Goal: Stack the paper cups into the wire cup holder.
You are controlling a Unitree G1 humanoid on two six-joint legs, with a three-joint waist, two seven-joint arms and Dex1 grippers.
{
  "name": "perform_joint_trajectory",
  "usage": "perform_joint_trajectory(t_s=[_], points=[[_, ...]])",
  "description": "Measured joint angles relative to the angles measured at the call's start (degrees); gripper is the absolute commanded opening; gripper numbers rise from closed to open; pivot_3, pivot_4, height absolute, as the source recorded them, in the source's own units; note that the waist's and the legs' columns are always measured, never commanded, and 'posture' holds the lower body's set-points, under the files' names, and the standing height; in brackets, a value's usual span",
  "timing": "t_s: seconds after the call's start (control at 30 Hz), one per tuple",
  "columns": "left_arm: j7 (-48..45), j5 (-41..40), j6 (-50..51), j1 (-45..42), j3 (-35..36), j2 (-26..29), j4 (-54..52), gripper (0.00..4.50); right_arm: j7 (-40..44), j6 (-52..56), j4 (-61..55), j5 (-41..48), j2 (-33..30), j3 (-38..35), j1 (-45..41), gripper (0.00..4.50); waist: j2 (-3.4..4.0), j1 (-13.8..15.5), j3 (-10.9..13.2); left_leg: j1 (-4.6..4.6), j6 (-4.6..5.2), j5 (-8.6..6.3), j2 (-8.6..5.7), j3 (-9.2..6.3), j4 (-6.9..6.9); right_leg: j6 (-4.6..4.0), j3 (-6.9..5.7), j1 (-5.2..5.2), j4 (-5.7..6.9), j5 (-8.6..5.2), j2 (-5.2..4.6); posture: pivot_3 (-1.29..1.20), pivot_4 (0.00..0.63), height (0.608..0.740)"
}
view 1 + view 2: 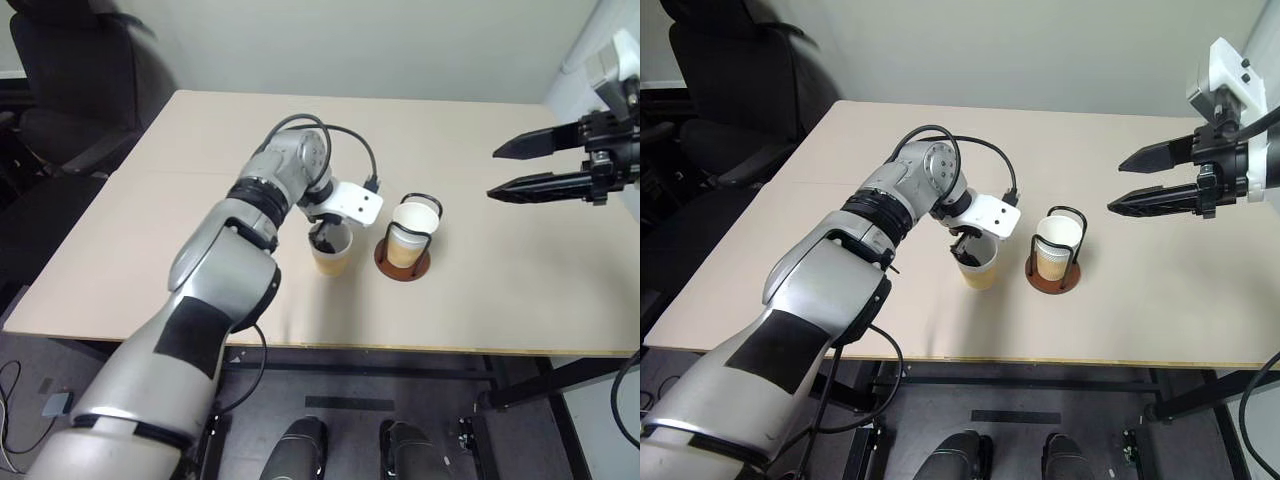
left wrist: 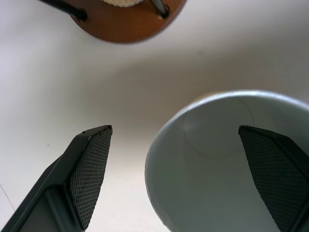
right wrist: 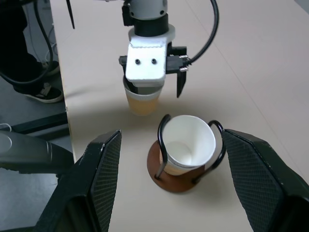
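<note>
A tan paper cup stands upright on the table. My left gripper points down over it and is open, with one finger inside the cup's white mouth and the other finger outside its wall. Just right of it stands the wire cup holder on its reddish-brown disc, with another paper cup seated inside the black loops. My right gripper hangs open in the air to the right of the holder, well above the table, with nothing in it.
The beige table has wide bare areas to the left, behind and to the right of the cups. Its front edge runs close below them. A black chair stands off the table's far left corner.
</note>
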Motion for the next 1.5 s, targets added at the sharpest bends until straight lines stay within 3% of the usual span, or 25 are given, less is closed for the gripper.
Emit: perform_joint_trajectory(t_s=[0.03,0.33,0.4,0.93,1.07,1.4,1.5], points=[[0.0,0.4,0.0,-0.1,-0.1,0.2,0.1,3.93,0.3,-0.3,0.3,-0.1,-0.4,0.0,0.0,3.34,0.00,0.0,0.0,0.00,0.00,0.00,0.00,-0.01,0.00,-0.01,0.02,0.00,0.00,-0.01,-0.01,0.00,0.150,0.740],[-0.1,1.5,0.7,-4.0,-0.3,1.6,0.4,0.53,1.5,-3.3,3.8,-1.9,-1.2,1.4,-0.5,3.34,0.00,0.0,0.0,0.00,0.05,-0.03,0.00,0.01,-0.02,-0.06,0.01,0.01,-0.02,-0.04,-0.01,0.00,0.150,0.740],[-0.1,1.5,0.7,-3.9,-0.3,1.5,0.4,0.04,1.5,-3.3,3.8,-2.0,-1.2,1.4,-0.5,3.34,0.00,0.0,0.0,-0.01,0.05,-0.03,0.00,0.01,-0.02,-0.05,0.00,-0.01,-0.02,-0.03,-0.01,0.00,0.150,0.740],[-1.2,0.9,0.2,-3.9,0.0,1.3,0.3,0.04,1.5,-3.3,2.9,-2.0,-1.6,1.4,0.3,3.34,0.00,0.0,0.0,0.02,0.05,-0.03,-0.02,0.03,0.00,-0.17,-0.02,0.02,-0.01,-0.10,0.04,0.00,0.150,0.740],[0.0,1.0,0.3,-3.8,0.0,1.2,0.3,0.93,1.4,-3.3,2.8,-2.0,-1.8,1.4,0.5,3.34,0.00,0.0,0.0,0.01,0.05,-0.03,-0.01,0.00,-0.01,-0.14,0.00,0.02,-0.02,-0.08,-0.01,0.00,0.150,0.740],[1.4,1.6,-0.9,-3.5,-0.4,0.8,0.4,4.48,1.4,-3.2,2.2,-1.6,-2.0,1.4,1.3,3.34,0.00,0.0,0.0,0.01,0.05,-0.03,0.00,0.00,0.00,-0.04,-0.01,0.02,-0.02,-0.03,0.02,0.00,0.150,0.740],[1.6,1.9,-1.5,-2.7,-0.7,0.8,0.4,4.48,1.3,-3.2,1.9,-1.5,-2.1,1.4,1.5,3.34,0.00,0.0,0.0,0.01,0.05,-0.03,0.00,0.01,0.00,-0.03,0.02,0.02,-0.01,-0.02,0.01,0.00,0.150,0.740]])
